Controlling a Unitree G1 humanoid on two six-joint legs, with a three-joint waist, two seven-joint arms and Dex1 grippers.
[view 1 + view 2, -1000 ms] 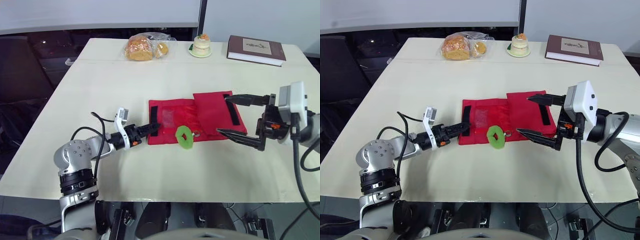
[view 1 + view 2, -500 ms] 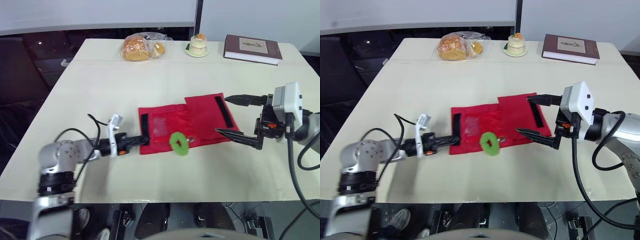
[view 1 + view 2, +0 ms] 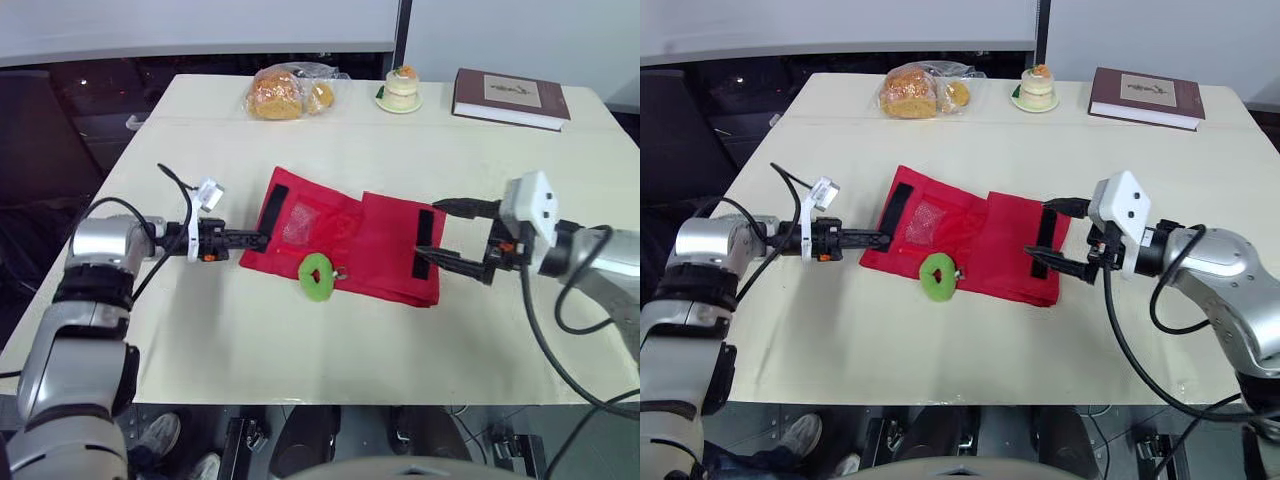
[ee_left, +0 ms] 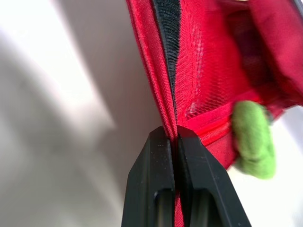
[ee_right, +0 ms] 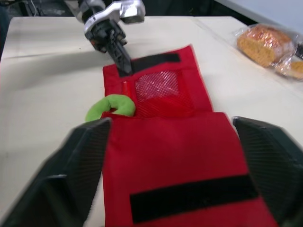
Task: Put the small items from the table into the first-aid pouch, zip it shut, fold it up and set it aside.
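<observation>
Getting ready to fold the red pouch.
The table [image 3: 300, 340] has the pouch [image 3: 370, 235] in its middle, spread open. The left claw [image 3: 255, 240] is pinched tight on the pouch's left edge, just beside a black strip [image 3: 273, 205]. The right claw [image 3: 428, 232] is wide open at the right end, by the other strip [image 3: 424, 243], and grips nothing. A green ring [image 3: 317, 276] sits at the front edge. To fold well, I think the right claw should pinch its end, lift it and lay it over so both strips meet.
</observation>
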